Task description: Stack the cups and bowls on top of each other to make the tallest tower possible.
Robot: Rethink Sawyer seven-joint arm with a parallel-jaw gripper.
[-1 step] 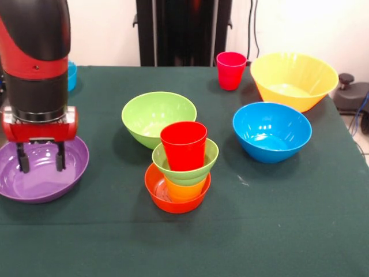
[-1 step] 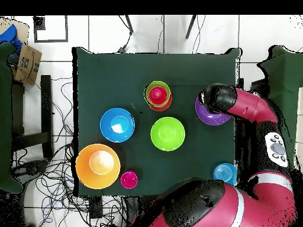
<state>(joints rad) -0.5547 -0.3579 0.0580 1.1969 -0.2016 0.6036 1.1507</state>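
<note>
The gripper [image 1: 40, 157] hung unclenched and empty over the purple bowl [image 1: 43, 186]. That glossy, light, stiff bowl looked slippery; pinching its thin rim seemed the best hold.

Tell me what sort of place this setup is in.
Probably a robotics lab: a red and black robot arm works at a table under dark green cloth, loose cables sprawl over the tiled floor, and a cardboard box sits aside.
</note>
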